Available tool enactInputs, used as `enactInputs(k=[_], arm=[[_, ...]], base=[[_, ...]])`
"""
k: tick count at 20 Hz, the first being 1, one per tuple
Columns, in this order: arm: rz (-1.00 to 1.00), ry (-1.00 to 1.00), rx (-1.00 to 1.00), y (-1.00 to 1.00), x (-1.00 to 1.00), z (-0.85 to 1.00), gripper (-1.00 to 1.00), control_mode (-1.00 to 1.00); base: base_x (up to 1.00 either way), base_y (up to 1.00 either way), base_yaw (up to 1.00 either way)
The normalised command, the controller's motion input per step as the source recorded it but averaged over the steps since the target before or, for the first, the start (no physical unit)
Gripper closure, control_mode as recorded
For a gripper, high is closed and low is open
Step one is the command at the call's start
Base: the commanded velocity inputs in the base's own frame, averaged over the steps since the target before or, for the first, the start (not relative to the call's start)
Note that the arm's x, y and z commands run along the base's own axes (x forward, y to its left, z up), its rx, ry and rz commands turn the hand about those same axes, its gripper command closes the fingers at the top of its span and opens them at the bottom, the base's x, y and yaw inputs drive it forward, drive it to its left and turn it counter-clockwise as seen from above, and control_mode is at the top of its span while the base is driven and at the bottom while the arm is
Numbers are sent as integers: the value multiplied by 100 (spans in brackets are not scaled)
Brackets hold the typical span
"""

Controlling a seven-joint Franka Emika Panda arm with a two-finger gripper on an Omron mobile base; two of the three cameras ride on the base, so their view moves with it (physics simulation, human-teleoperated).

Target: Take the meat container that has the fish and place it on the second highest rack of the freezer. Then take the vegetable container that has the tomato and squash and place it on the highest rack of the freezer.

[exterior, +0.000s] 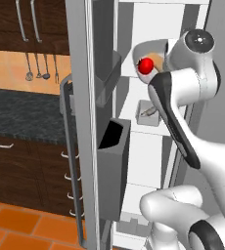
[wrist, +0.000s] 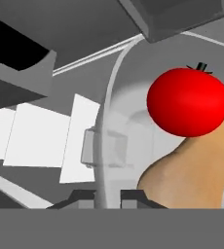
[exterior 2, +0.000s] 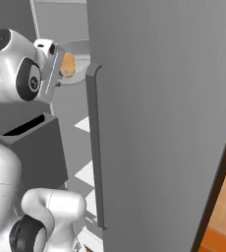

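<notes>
Up high, fingers (wrist: 107, 195) clamped on vegetable container's rim (wrist: 104, 146), tomato (wrist: 188, 102) and squash (wrist: 192, 172) just beyond.

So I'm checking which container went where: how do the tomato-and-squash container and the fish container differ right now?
The vegetable container is a round, pale bowl holding the tomato and squash; the fish container is a small squarish tray with the fish. The vegetable container sits higher, at the claw; the fish container rests alone on a shelf below. Only the fish container is inside the freezer.
</notes>
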Motion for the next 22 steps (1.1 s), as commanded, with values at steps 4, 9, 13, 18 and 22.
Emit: enactInputs(k=[4,9,13,18,22], arm=[[-7,20,0,-18,84,2,100,-100],[-5,6,1,-33,78,0,100,-100],[-5,0,1,-41,52,0,100,-100],[-2,0,0,-34,44,0,100,-100],[0,3,0,-25,32,0,100,-100]], base=[[0,0,0],[0,0,0],[0,0,0],[0,0,0],[0,0,0]])
